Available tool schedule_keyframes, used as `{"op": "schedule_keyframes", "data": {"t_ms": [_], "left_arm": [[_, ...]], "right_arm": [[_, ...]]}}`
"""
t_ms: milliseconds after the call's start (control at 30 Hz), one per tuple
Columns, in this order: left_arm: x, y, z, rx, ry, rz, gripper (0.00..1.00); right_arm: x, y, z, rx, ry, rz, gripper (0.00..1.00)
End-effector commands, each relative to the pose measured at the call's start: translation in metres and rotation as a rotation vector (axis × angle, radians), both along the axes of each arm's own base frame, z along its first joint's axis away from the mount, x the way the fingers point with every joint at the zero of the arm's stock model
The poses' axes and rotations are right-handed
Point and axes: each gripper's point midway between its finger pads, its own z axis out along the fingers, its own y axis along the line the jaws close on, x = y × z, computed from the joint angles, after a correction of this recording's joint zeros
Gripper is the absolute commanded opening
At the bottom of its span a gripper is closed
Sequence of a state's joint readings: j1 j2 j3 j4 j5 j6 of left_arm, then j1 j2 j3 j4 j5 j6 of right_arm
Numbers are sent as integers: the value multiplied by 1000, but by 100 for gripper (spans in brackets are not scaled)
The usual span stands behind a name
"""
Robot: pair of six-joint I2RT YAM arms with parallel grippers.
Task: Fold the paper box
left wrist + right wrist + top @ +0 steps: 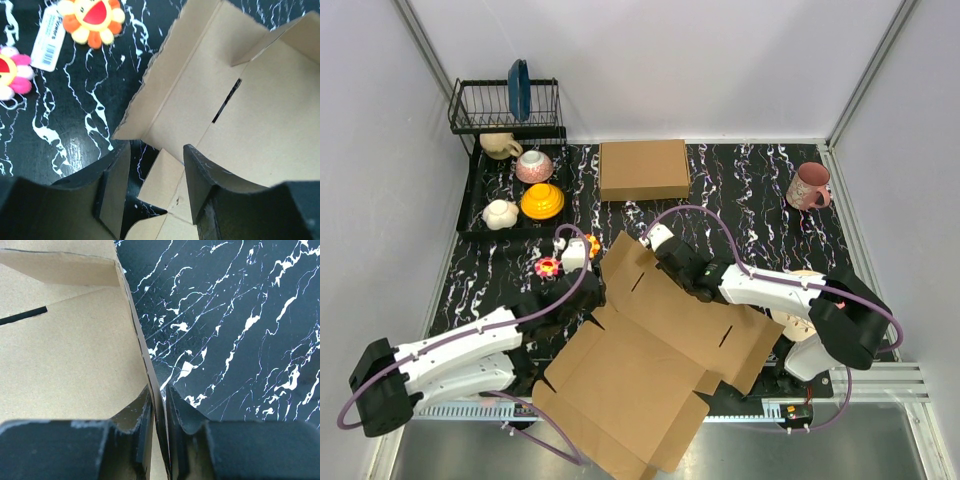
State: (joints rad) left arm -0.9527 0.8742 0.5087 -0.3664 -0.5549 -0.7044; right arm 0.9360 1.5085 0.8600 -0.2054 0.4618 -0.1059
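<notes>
The right pincer point(159, 395) clamps the raised far wall of the paper box point(650, 350); the left pincer point(156, 172), spread apart, hangs over its left flap.

The tabletop point(740, 190) was black with white marble veining. Plain white panels enclosed it: a back wall point(670, 60), a left wall point(370, 150) and a right wall point(920, 150). Grey metal posts point(425, 45) ran up the rear corners. Lighting was even and diffuse.

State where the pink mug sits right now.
In the top view, the pink mug sits at the far right of the table, right of the closed cardboard box.
</notes>
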Motion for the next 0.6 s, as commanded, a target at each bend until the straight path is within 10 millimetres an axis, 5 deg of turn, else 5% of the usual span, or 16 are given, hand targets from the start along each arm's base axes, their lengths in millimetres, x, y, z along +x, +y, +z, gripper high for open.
{"op": "schedule_keyframes", "data": {"t_ms": [0,367,567], "left_arm": [[-14,-7,-20,-15,100,-32,49],[-26,-20,-49,-3,193,-110,42],[-28,-33,-46,-40,185,-153,21]], "right_arm": [[10,10,25,65,-52,-27,21],[10,10,24,55,-53,-25,21],[11,9,24,53,-54,-29,21]]}}
